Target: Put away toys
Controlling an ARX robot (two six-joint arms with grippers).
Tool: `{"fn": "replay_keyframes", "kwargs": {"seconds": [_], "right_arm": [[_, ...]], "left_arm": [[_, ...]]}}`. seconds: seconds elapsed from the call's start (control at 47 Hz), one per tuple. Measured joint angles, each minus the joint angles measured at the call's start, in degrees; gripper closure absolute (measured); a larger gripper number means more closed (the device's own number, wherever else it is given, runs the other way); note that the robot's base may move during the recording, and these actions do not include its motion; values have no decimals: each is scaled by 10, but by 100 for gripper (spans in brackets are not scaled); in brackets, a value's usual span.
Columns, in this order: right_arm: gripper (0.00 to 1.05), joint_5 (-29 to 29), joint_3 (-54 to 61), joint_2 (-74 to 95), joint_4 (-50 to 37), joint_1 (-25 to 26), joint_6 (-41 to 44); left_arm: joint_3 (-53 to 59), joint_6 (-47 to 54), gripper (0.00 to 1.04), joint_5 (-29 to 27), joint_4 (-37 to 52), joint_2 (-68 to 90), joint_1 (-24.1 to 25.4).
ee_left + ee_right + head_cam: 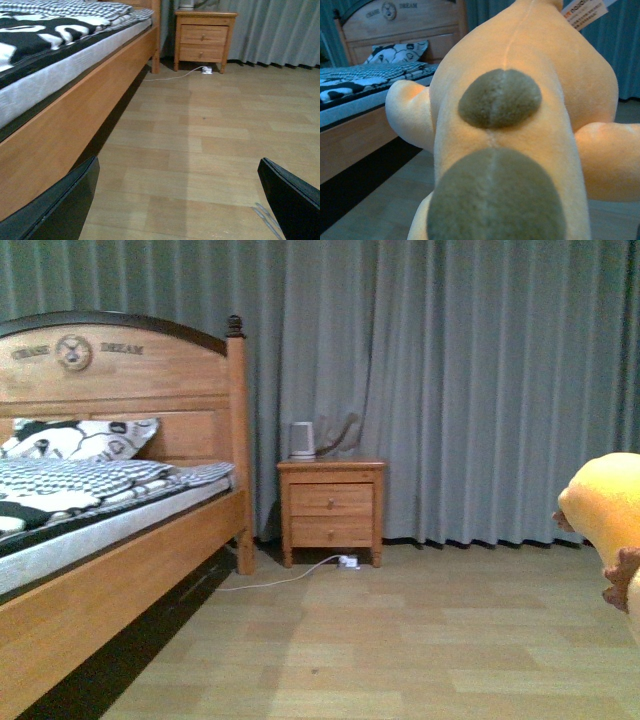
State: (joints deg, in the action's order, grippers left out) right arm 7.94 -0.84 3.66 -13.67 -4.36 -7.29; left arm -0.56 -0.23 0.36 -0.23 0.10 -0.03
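Observation:
The orange-yellow plush animal [520, 125] fills the right wrist view, with two brown-grey patches down its body and a paper tag at its far end. My right gripper is shut on it; its fingers are hidden behind the plush. In the front view the plush [610, 510] shows at the right edge, held above the floor, with a brown claw paw [622, 580]. My left gripper [177, 200] is open and empty, low over the wooden floor beside the bed, with its black fingers [60, 205] wide apart.
A wooden bed [120, 570] with black-and-white bedding stands at the left. A wooden nightstand [330, 510] with a small white-and-grey device stands against the grey curtain [480, 390]. A white cable and plug [345, 562] lie on the floor by it.

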Motion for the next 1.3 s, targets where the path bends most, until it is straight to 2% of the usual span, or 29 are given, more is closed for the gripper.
{"fn": "replay_keyframes", "kwargs": {"seconds": [1.297], "right_arm": [[95,6,0,0,0,-1,1]], "left_arm": [[0,0,6,-4,0,0,0]]}}
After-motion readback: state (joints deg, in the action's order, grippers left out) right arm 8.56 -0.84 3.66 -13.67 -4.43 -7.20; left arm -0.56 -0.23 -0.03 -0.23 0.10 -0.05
